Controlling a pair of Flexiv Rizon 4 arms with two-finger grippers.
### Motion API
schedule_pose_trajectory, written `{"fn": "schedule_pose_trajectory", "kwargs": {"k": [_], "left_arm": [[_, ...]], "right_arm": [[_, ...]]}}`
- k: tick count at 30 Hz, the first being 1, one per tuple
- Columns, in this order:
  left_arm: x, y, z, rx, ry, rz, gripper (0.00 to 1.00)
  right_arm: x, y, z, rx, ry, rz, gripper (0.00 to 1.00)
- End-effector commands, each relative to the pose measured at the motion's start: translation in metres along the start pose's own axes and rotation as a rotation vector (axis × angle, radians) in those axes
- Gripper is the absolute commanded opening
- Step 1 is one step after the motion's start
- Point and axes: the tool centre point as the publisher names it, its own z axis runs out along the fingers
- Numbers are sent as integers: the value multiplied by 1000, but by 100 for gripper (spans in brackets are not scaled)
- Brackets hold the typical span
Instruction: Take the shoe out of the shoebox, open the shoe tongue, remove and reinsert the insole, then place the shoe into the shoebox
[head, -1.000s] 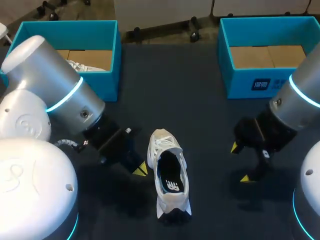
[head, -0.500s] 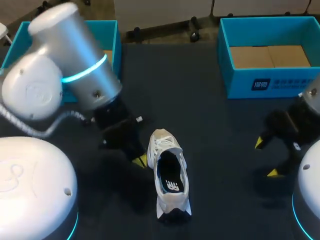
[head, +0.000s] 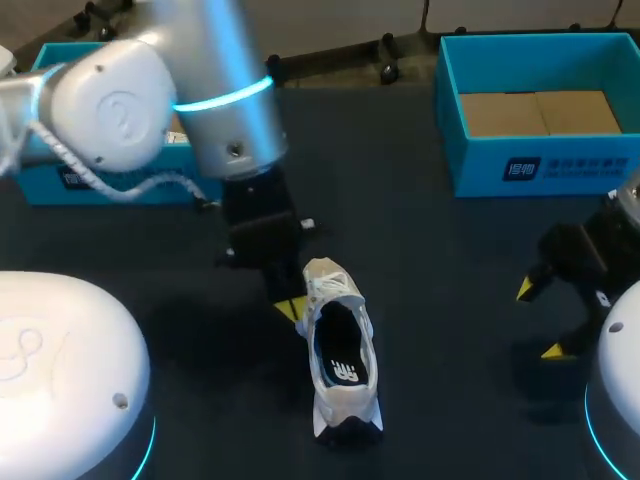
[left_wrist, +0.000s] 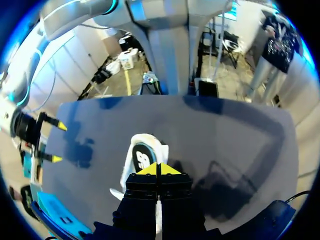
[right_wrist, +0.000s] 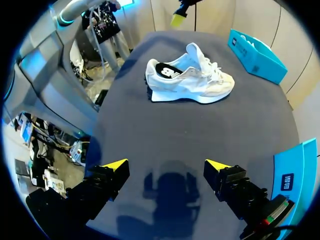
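The shoe (head: 338, 350) may skid if your left fingers (head: 291, 308), pressed together just beside it, shove it sideways; your right fingers (head: 524, 290) hang apart, well away.

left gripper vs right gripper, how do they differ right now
The left gripper has its yellow tips pressed together; the right gripper has them wide apart. The left gripper is right at the laced front of the white shoe; the right gripper stands well off to one side of it. Both hold nothing.
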Motion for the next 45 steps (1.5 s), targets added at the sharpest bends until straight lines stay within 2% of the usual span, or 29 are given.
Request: {"fn": "schedule_pose_trajectory", "kwargs": {"k": [1,3,4,5,13,16,20,33,40,45], "left_arm": [[-25,8,18,8,289,34,0],[-27,8,24,2,363,58,0],[-27,8,24,2,363,58,0],[-28,7,27,-61,487,86,0],[-28,7,27,-61,487,86,0],[-34,8,43,-69,555,92,0],[-30,9,54,-49,597,113,0],[-11,24,94,-41,629,113,0],[-6,31,107,12,586,128,0],[-3,32,118,20,573,136,0]], "right_arm": [[1,0,1,2,-1,0,100],[1,0,1,2,-1,0,100],[1,0,1,2,-1,0,100],[1,0,1,2,-1,0,100],[1,0,1,2,-1,0,100],[1,0,1,2,-1,0,100],[1,0,1,2,-1,0,100],[1,0,1,2,-1,0,100],[1,0,1,2,-1,0,100],[1,0,1,2,-1,0,100]]}}
